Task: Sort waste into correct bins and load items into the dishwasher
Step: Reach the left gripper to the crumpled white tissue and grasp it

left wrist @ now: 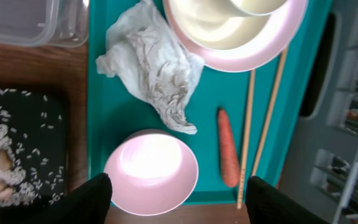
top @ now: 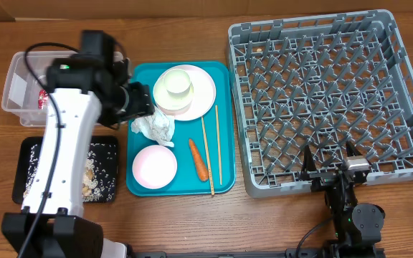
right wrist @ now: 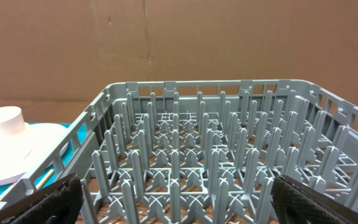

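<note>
Left gripper [left wrist: 178,202] hangs over the teal tray [left wrist: 104,124], jaws spread wide and holding nothing, the crumpled tissue [left wrist: 154,68] lying on the tray beside the plate [left wrist: 253,56]. Right gripper [right wrist: 185,205], also spread, sits at the dish rack [right wrist: 197,155] edge.

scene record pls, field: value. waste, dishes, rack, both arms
rack: grey dish rack, no dishes in it
teal tray: holds the dishes, tissue, carrot, chopsticks
plate: far end of tray, white bowl stacked on it
second bowl: near end, empty
tissue: crumpled, between plate and second bowl
carrot: beside chopsticks
clear tub: red wrapper inside
black tray: rice and scraps
left fingers: open, above teal tray, holding nothing
right fingers: open, at rack's near edge
</note>
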`<state>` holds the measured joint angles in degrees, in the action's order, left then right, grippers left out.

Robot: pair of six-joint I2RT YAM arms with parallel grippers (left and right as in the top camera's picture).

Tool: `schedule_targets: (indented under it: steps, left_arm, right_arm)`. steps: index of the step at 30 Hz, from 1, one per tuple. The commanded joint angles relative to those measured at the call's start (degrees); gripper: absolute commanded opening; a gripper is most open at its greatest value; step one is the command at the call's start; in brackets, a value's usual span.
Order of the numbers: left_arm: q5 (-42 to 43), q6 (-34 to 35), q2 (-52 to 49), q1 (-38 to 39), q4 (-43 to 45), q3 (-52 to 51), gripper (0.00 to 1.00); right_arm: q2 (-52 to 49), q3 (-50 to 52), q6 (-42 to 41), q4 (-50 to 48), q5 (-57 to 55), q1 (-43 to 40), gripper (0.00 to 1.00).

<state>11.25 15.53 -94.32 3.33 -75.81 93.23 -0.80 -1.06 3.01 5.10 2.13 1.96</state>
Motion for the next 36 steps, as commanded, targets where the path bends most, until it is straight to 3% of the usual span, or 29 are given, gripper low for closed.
schedule_targets:
  steps: [1,11,36]
  left_arm:
    - [-13.3,11.6,-0.5,5.2,2.6,-3.7,0.68]
    - [-13.2,16.3,-0.5,6.6,12.2,-13.6,0.56]
    - [-13.7,16.2,-0.7,6.6,39.5,-32.7,0.54]
  right_arm:
    - [0.5,0.6,0.0,-0.5,0.1,-0.2,1.00]
    - [0.5,0.6,0.0,-0.5,0.1,-0.2,1.00]
    - [0.5,0.6,0.0,-0.5,0.1,-0.2,1.00]
